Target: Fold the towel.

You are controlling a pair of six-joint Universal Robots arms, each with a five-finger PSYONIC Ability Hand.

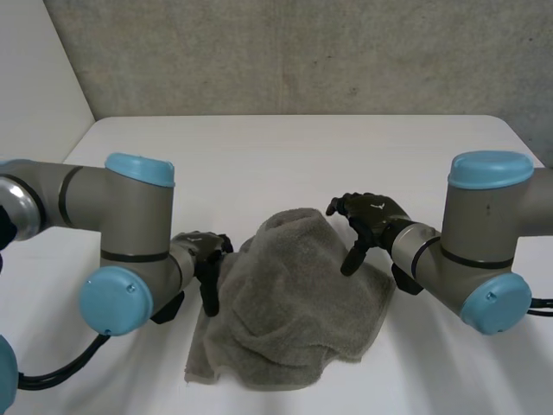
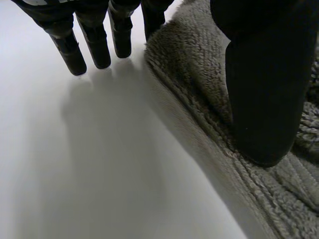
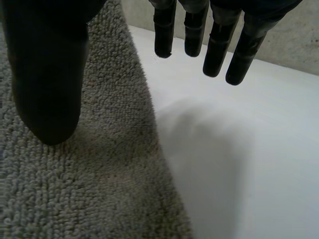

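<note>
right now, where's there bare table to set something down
The widest bare patch is the far table, between the towel and the wall. Crowded near the front: the left hand sits at the towel's left edge, the right hand at its right edge.

- The right hand (image 3: 47, 74) is seen with its fingers (image 3: 217, 47) held straight and set apart from the thumb; nothing is gripped
- The thumb is held over the grey towel (image 3: 75, 189); whether it touches the pile cannot be told
- The fingers are held above the white table (image 3: 259, 164), past the towel's edge; that edge is seen running between thumb and fingers
- A grey wall (image 3: 304, 45) is seen beyond the fingertips
</note>
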